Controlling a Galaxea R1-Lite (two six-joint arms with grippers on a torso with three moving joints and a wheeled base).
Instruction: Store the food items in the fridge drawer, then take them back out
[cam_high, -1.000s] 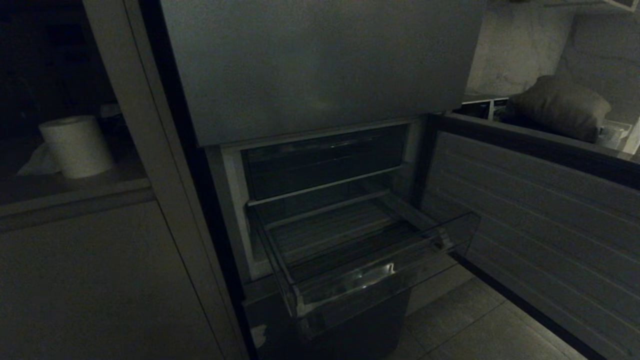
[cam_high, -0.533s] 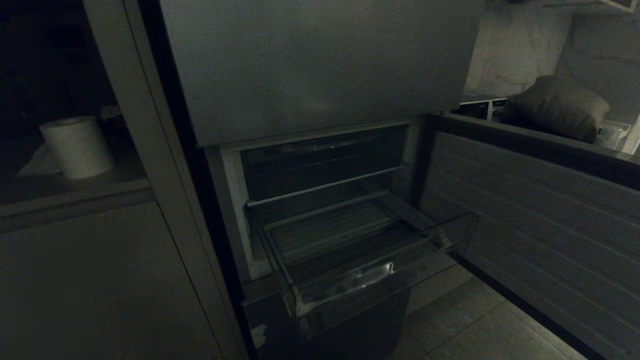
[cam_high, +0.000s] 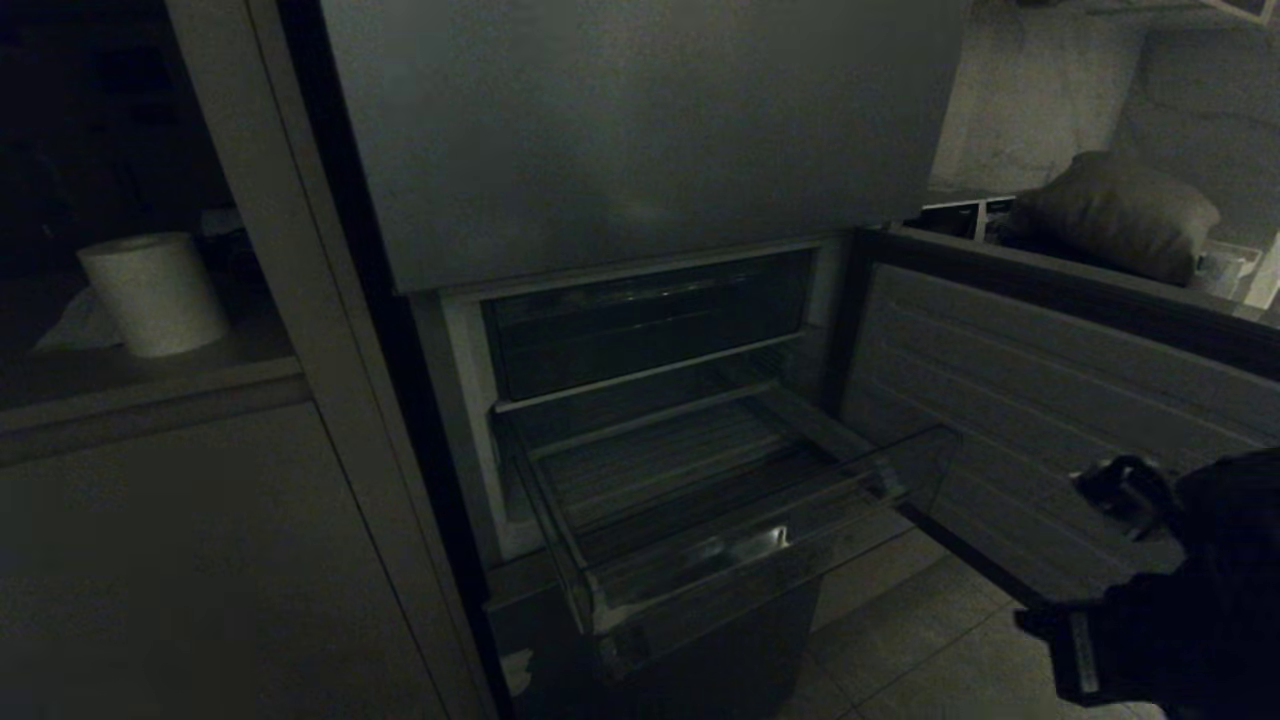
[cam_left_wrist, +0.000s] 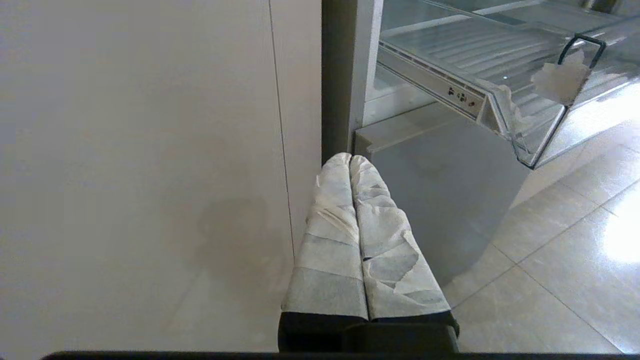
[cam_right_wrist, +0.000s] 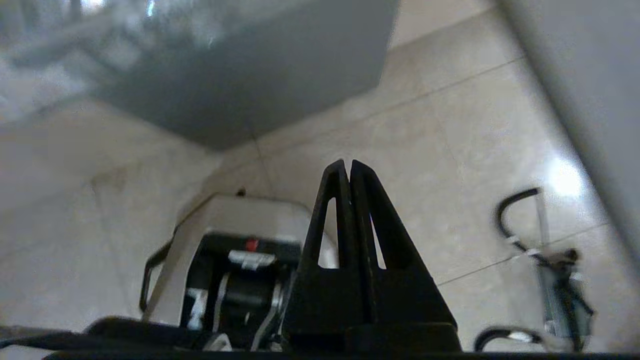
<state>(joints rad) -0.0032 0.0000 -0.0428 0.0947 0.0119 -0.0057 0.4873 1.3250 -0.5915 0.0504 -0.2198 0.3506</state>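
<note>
The fridge drawer (cam_high: 740, 556) is pulled out, a clear shallow bin with a ribbed floor, and nothing lies in it. It also shows in the left wrist view, the drawer (cam_left_wrist: 480, 50) standing above and beyond my fingers. The food items are out of view. My right arm (cam_high: 1190, 600) stands dark at the lower right, beside the open door. The right gripper (cam_right_wrist: 346, 162) is shut and empty, its black fingers over the tiled floor. My left gripper (cam_left_wrist: 351, 157), wrapped in white tape, is shut and empty, parked low by the fridge's left corner.
The open fridge door (cam_high: 1080, 400) stands to the right of the drawer. A darker bin (cam_high: 650, 325) sits above the drawer. A paper roll (cam_high: 155, 292) stands on a shelf at the left. My base (cam_right_wrist: 235, 260) and a black cable (cam_right_wrist: 520, 220) lie on the floor.
My right arm has swung into the head view at the lower right, where no arm showed before. The drawer and the door have not moved.
</note>
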